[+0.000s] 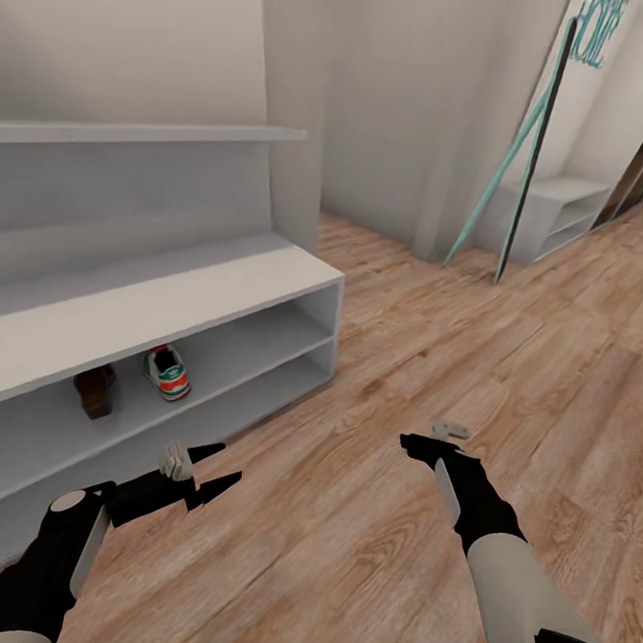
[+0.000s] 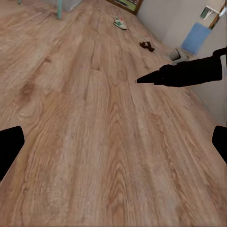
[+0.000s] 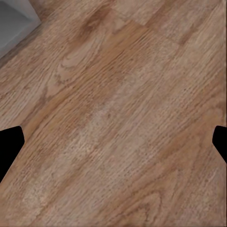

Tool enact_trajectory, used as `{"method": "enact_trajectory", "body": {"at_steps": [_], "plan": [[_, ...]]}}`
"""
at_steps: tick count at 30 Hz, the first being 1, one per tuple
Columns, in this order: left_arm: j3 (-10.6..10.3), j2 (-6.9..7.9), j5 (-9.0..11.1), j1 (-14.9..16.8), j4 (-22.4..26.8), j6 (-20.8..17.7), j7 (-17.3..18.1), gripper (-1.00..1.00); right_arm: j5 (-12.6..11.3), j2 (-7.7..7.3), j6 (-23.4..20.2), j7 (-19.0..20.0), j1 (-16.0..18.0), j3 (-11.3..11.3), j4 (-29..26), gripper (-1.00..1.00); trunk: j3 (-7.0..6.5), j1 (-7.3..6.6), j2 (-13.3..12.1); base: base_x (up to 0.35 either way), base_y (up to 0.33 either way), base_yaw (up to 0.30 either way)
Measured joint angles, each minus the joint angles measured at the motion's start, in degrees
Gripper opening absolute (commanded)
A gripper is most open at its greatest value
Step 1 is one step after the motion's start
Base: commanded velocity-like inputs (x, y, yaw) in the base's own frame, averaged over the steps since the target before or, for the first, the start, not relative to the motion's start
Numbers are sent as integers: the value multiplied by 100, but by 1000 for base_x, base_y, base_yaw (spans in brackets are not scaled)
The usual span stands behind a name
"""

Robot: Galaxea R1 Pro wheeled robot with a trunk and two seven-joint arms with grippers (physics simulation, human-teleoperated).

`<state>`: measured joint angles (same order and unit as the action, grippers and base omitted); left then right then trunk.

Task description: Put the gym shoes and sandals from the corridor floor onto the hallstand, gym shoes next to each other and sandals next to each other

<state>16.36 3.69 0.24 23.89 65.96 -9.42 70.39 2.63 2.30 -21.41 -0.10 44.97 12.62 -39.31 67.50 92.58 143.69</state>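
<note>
One gym shoe (image 1: 167, 371) and one brown sandal (image 1: 96, 389) sit apart on the hallstand (image 1: 170, 297) upper low shelf. The other gym shoe (image 2: 119, 23) and sandal (image 2: 147, 46) lie far off on the corridor floor (image 1: 405, 366). Both the left gripper (image 1: 217, 470) and right gripper (image 1: 440, 439) hover empty over the planks, fingers spread.

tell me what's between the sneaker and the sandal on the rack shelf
Nothing: in the head view, bare grey shelf separates the gym shoe from the sandal on the hallstand.
</note>
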Motion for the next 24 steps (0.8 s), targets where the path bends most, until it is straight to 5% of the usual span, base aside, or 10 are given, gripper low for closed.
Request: {"method": "enact_trajectory", "body": {"at_steps": [11,24], "plan": [[0,0,0,0,0,-1,0,100,0,0,0,0,0,0,1,100,-320,-28,-15,0,0,-227],[0,0,8,0,0,0,-8,100,0,0,0,0,0,0,-1,100,-411,-30,-15,42,0,-227]]}}
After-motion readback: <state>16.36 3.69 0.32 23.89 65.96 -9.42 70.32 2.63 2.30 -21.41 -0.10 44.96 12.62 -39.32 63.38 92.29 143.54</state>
